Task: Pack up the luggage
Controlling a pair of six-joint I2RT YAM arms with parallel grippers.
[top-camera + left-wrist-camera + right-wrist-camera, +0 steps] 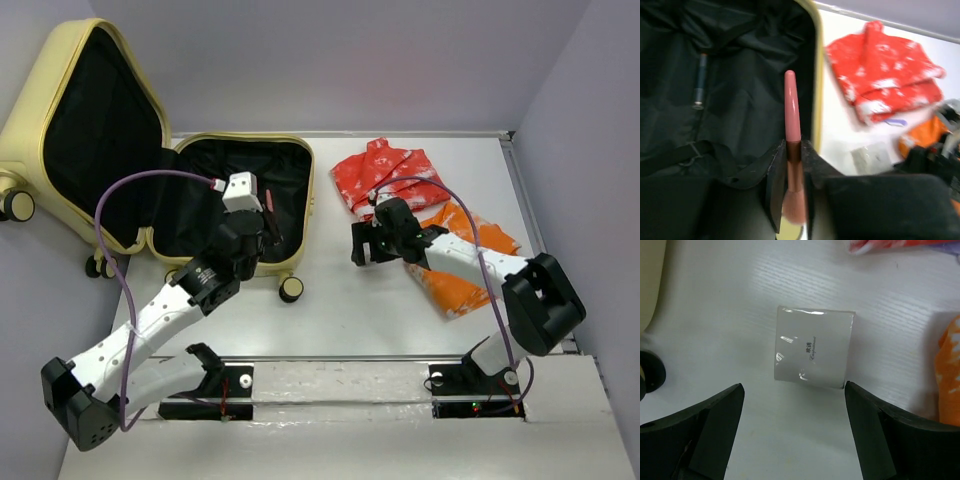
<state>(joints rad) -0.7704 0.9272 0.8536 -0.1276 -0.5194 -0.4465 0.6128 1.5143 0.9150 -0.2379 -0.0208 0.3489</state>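
Note:
The pale yellow luggage (40, 120) lies open at the left, its black lining (740, 75) facing up. My left gripper (794, 165) is shut on a pink makeup brush (792, 115), handle pointing away and bristles toward the wrist. It hangs over the inside of the luggage's lower half (305, 210). My right gripper (794, 390) stands open just above the white table. A small clear square packet (812, 347) lies flat just ahead of its fingertips, untouched.
A folded red garment (385, 175) lies at the back right and a folded orange one (465, 265) beside my right arm. A dark pen-like item (700, 80) rests inside the luggage. A caster wheel (291, 289) juts out near the right gripper's left side.

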